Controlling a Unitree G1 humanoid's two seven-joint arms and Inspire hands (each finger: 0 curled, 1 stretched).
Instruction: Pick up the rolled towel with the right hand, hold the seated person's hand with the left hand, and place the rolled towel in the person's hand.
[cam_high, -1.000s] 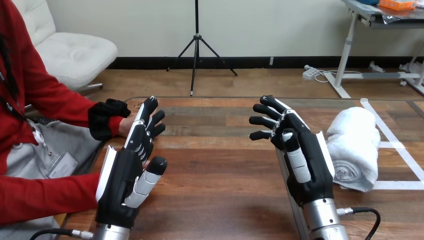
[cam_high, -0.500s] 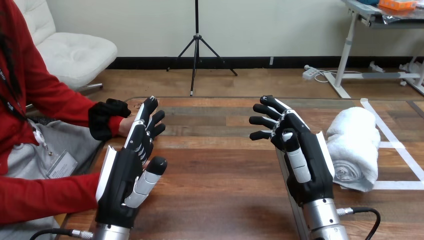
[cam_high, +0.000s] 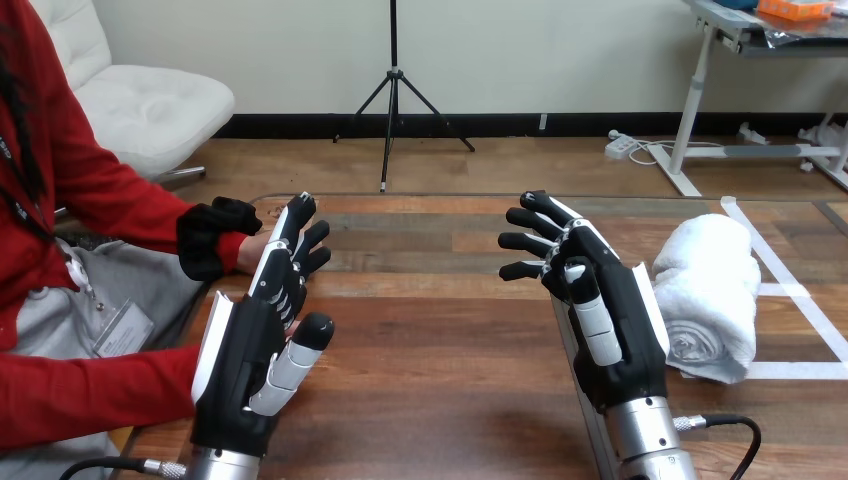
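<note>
Staying put, the right hand (cam_high: 612, 330) hangs spread and empty beside the rolled towel (cam_high: 708, 290); left hand (cam_high: 250, 350) likewise by the person's hand (cam_high: 250, 251); pickup unstarted.

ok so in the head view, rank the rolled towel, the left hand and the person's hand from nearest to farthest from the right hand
From the right hand:
1. rolled towel, just to its right on the table.
2. left hand, across the table at the left.
3. person's hand, at the table's left edge, just beyond the left hand's fingers.
</note>
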